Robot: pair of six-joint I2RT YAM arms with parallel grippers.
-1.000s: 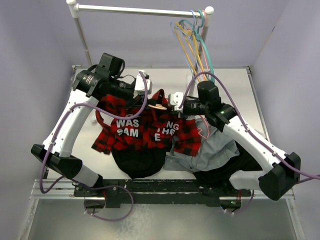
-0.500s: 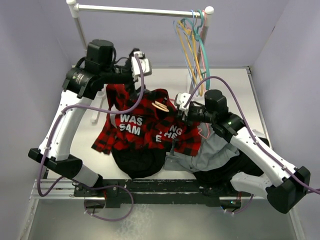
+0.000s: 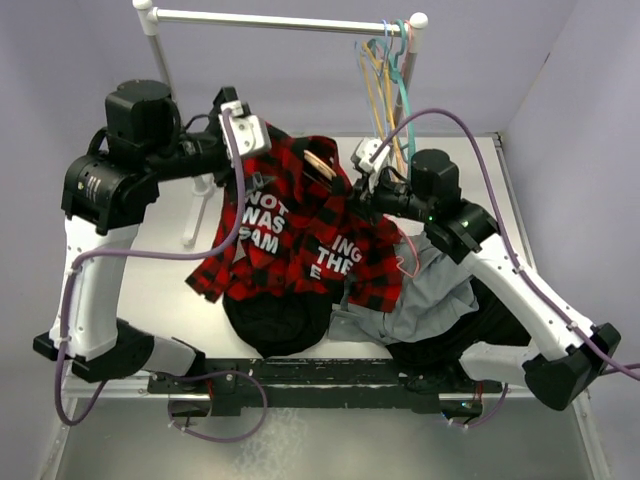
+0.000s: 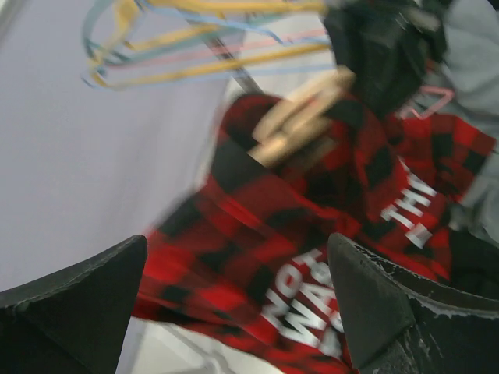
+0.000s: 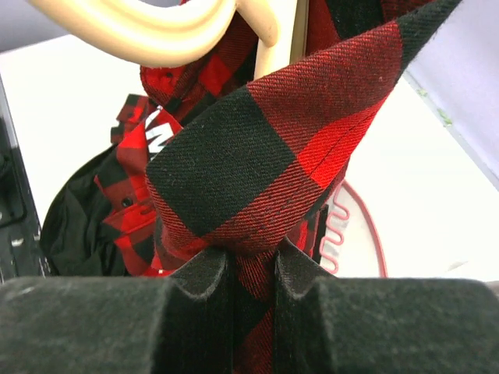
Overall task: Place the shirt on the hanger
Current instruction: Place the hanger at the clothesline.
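Shirt (image 3: pixel 290 240) position: the collar end is raised off the table (image 3: pixel 150 290), directly in front of the right gripper (image 5: pixel 249 269). The lower part trails down from that gripper onto the table. It lies over a black garment (image 3: pixel 280 320) and touches a grey garment (image 3: pixel 430 290).

Right gripper state: the fingers (image 5: pixel 204 273) are pressed together on a fold of the plaid fabric, and the cloth fills the narrow gap between the pads. In the right wrist view, the fabric rises from the pinch as a taut band.

Hanger (image 5: pixel 156 31) position: it sits just above and ahead of the right gripper, touching the raised fabric near the collar. In the top view it lies between the two grippers, closer to the right one. How far it sits inside the shoulders cannot be determined.

Left gripper (image 4: pixel 238 241) state: the jaws are spread wide and hold nothing. The shirt and the white lettering on its plaid fabric lie ahead of the open fingers, apart from them. The hanger appears beyond, blurred.

Surroundings:
- A pink hanger (image 5: pixel 359 226) lies on the table below and to the right of the pinch.
- Several coloured hangers (image 3: pixel 385 70) hang on a rail (image 3: pixel 280 18) beyond both grippers.
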